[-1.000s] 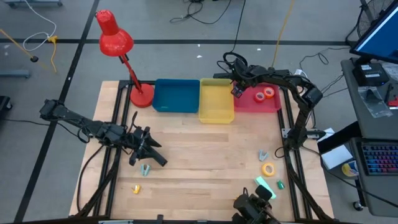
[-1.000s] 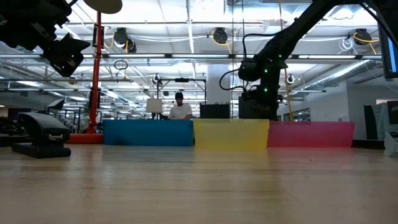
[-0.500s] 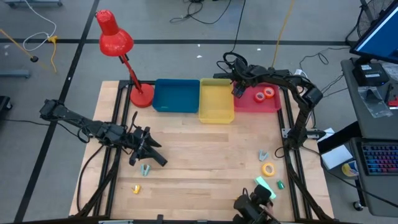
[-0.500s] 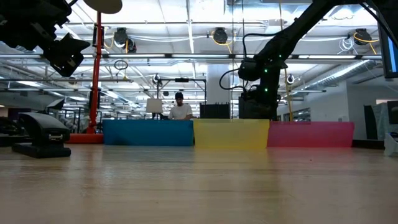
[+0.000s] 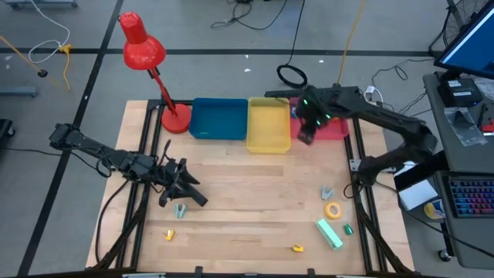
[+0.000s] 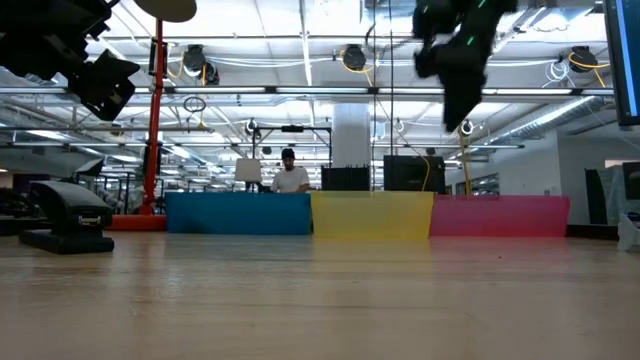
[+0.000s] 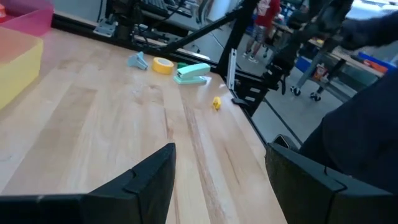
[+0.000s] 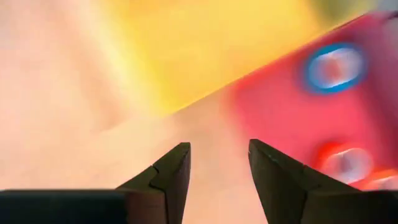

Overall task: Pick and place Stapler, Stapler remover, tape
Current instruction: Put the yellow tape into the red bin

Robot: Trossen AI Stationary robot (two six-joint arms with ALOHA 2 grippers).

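My right gripper (image 5: 306,136) is open and empty, high above the near edge of the red bin (image 5: 338,130); it also shows in the low view (image 6: 462,100). Its wrist view (image 8: 219,163) shows a blue tape roll (image 8: 333,67) and a red roll (image 8: 343,163) lying in that bin. A yellow tape roll (image 5: 333,210), a green stapler (image 5: 328,234) and a grey staple remover (image 5: 327,192) lie on the table at the near right. My left gripper (image 5: 184,191) is open and empty at the left. A black stapler (image 6: 68,218) rests on the table there.
A blue bin (image 5: 218,120) and a yellow bin (image 5: 268,125) stand beside the red one at the far edge. A red desk lamp (image 5: 147,54) stands at the far left. A second grey remover (image 5: 180,208) and small yellow pieces (image 5: 168,235) (image 5: 297,248) lie on the wood.
My right gripper has risen and swung from over the red bin's far left corner toward the table's near edge, moving fast enough to blur its wrist view. My left arm has kept still.
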